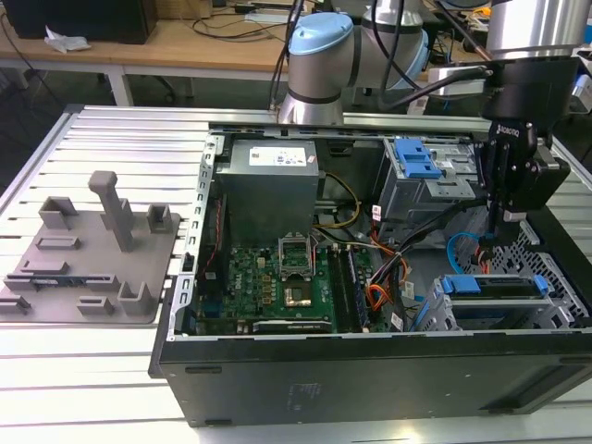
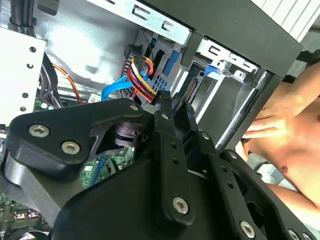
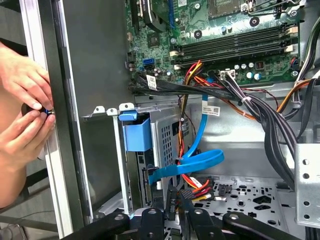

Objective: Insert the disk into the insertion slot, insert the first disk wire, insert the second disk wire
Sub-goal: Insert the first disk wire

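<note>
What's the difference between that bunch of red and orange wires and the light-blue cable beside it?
The red-orange wire bundle is several thin round strands, while the light-blue cable is a single flat band. The bundle's dark plug sits in the gripper, whereas the light-blue cable curves in a loose loop with nothing holding it. Both lie inside the computer case beside the drive cage.

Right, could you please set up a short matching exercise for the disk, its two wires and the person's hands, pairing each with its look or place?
Things:
1. the disk
2. the first disk wire
3. the second disk wire
4. the person's hands

Descriptions:
a. flat, light blue, looping
b. at the outer edge of the computer case
c. blue-framed, in the insertion slot
d. red, orange and yellow strands, dark plug

Pairs: 1-c, 2-a, 3-d, 4-b
</note>
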You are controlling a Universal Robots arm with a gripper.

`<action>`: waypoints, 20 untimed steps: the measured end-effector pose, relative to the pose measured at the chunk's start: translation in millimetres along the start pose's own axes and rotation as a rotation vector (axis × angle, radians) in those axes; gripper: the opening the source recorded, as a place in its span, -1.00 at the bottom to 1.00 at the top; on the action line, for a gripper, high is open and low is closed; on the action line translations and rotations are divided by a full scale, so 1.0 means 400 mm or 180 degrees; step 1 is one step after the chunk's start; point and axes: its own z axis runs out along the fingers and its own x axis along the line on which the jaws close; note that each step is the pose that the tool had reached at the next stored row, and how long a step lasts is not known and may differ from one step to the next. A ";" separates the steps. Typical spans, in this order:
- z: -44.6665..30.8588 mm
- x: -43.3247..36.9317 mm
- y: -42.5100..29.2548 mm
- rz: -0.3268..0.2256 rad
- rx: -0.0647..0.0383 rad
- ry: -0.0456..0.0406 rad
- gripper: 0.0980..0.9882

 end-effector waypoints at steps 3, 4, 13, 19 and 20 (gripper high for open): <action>-0.001 -0.001 0.000 -0.0001 0.0001 0.0011 -0.64; -0.001 -0.001 0.000 -0.0001 0.0001 0.0015 -0.64; 0.001 -0.002 0.001 -0.0003 0.0004 0.0035 -0.85; 0.003 -0.004 -0.011 -0.0014 -0.0029 0.0039 -0.85; 0.004 -0.005 -0.017 -0.0026 -0.0057 0.0041 -0.85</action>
